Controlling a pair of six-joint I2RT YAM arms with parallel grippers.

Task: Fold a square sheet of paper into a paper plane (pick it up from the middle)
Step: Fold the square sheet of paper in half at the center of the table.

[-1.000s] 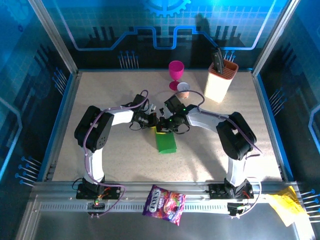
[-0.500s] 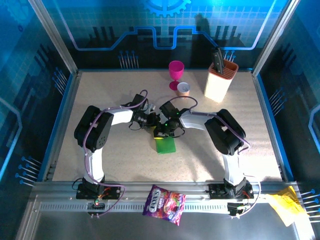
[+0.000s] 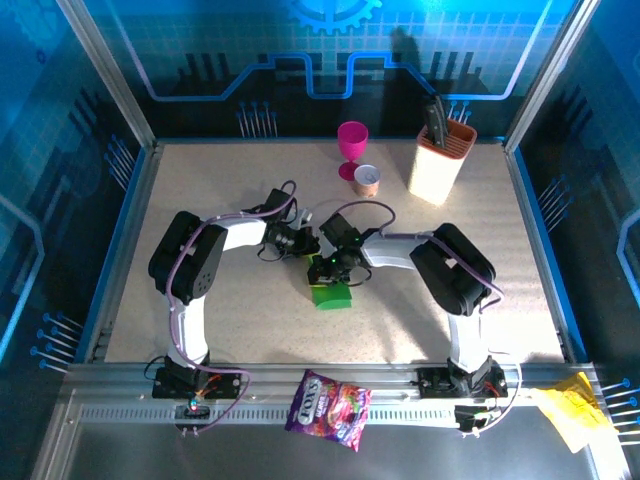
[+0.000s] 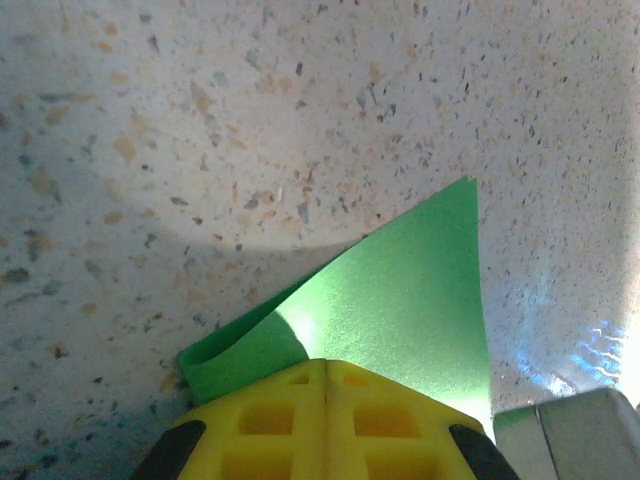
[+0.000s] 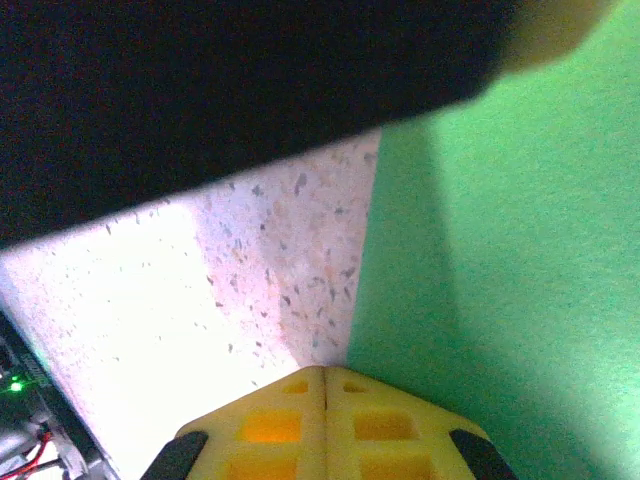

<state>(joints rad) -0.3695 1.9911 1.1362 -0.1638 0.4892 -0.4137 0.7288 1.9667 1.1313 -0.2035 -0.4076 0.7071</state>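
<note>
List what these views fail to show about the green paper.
Top external: the right gripper covers the far part of the square sheet of paper; folds too small to read.
Left wrist: the left gripper hides the sheet's near edge; a grey object is cut off.
Right wrist: a dark blurred mass blocks the top.

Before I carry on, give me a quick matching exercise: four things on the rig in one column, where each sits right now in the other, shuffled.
Things
1. green paper
2. pink goblet
3. purple snack bag
4. crumpled yellow paper

Places
A. right end of the near rail
B. middle of the table
C. far side of the table, beside a small cup
D. centre of the near rail

Pairs: 1-B, 2-C, 3-D, 4-A
</note>
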